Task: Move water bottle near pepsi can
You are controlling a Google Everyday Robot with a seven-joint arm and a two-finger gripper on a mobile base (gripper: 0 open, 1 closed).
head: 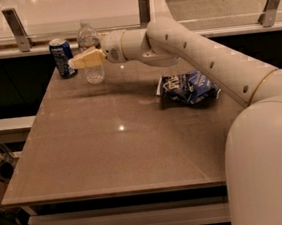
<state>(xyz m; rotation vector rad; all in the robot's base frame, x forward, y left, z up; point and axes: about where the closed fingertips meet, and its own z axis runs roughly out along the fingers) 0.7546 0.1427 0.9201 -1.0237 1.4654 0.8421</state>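
The water bottle [90, 43], clear with a white cap, stands upright on the table's far left part. The pepsi can [62, 57], dark blue with a silver top, stands just left of it, a small gap apart. My gripper [84, 60] reaches in from the right and sits around the bottle at mid height, its yellowish tip crossing in front of the bottle and ending close to the can. The bottle's base rests on the table [120, 152].
A crumpled blue and white snack bag [187, 87] lies on the table's right side under my arm [200, 58]. A glass rail with metal posts [144, 9] runs along the far edge. The table's front edge is near me.
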